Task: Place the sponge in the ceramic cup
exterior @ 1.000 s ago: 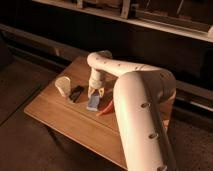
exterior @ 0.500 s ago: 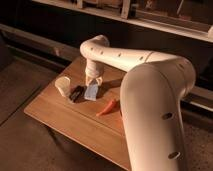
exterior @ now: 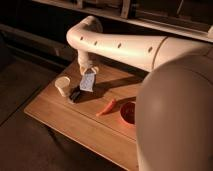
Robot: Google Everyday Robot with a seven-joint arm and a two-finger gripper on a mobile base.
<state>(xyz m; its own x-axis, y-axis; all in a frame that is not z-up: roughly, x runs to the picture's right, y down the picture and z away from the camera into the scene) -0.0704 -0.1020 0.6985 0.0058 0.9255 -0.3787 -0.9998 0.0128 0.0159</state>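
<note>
The light-blue sponge (exterior: pixel 87 81) hangs tilted well above the wooden table (exterior: pixel 60 117), gripped at its top end by my gripper (exterior: pixel 89 71), which points down from the white arm. The off-white ceramic cup (exterior: pixel 62 85) stands upright on the table, a short way to the left of the sponge and below it. The sponge is beside the cup, not over its mouth. My gripper is shut on the sponge.
A small black flat object (exterior: pixel 75 94) lies just right of the cup, under the sponge. An orange carrot-like object (exterior: pixel 106 107) and a red-orange bowl (exterior: pixel 128 112) sit further right. The white arm (exterior: pixel 165 100) fills the right side.
The sponge has risen off the table in my gripper and shifted slightly left toward the cup. The arm has swung up and across the view.
</note>
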